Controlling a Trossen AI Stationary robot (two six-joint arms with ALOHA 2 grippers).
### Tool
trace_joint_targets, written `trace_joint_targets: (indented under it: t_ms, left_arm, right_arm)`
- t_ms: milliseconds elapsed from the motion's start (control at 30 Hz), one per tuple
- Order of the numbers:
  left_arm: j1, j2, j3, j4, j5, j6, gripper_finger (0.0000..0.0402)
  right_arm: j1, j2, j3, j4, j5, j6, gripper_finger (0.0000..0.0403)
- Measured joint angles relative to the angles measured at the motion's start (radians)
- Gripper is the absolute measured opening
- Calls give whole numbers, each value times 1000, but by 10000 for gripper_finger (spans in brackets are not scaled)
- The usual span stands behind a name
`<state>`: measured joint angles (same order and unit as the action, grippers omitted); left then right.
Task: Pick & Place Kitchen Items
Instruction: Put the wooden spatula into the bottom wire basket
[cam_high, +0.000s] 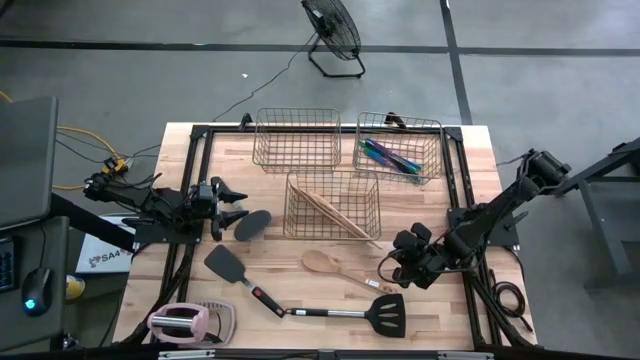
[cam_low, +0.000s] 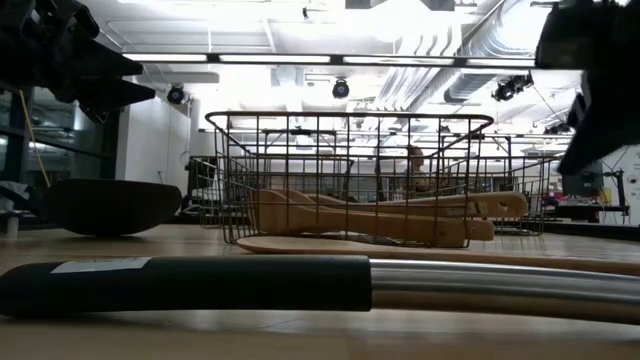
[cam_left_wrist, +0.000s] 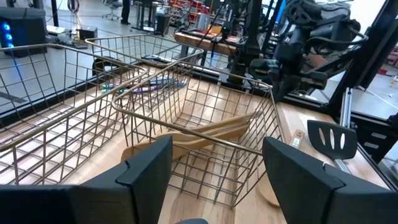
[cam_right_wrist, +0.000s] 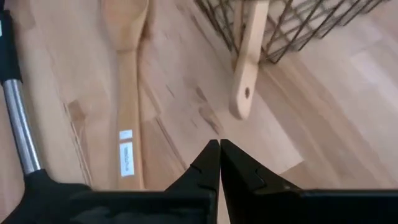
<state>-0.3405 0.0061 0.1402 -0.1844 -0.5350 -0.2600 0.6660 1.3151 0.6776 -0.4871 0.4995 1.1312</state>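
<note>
The right end effector (cam_high: 388, 270) hangs low over the bench (cam_high: 480, 160), its fingers pressed together with nothing between them, just beside the handle end of the loose wooden spoon (cam_high: 330, 265) that lies in front of the middle basket (cam_high: 333, 205). That spoon looks like the piece to collect next, so the fingers would first have to part, then straddle the handle crosswise near its middle rather than at the tip, where it could pivot and slip. From the right wrist, the spoon lies flat and close to the steel handle of the slotted black spatula (cam_high: 386, 314), so the descent should stay clear of that handle. Two wooden pieces already rest inside that basket, and the purple-teal pieces (cam_high: 390, 157) sit in the far right basket (cam_high: 398, 146). The left end effector (cam_high: 238, 204) waits with fingers apart beside the black spoon (cam_high: 252, 224).
</note>
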Motion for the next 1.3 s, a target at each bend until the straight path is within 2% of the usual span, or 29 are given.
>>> trace_joint_targets:
  t_ms: [467, 700, 867, 1100, 1300]
  left_arm:
    - [0, 0, 0, 0, 0, 0, 244]
    - [0, 0, 0, 0, 0, 0, 244]
    - [0, 0, 0, 0, -1, 0, 244]
    - [0, 0, 0, 0, 0, 0, 244]
    - [0, 0, 0, -1, -1, 0, 244]
  right_arm:
    - [0, 2, -162, 234, 27, -2, 4]
    - [-1, 2, -172, 271, 78, -33, 4]
    - [-26, 19, -172, 278, 77, -40, 4]
    - [-85, 101, -171, 388, 45, -131, 4]
    - [-122, 113, -171, 413, 109, -153, 4]
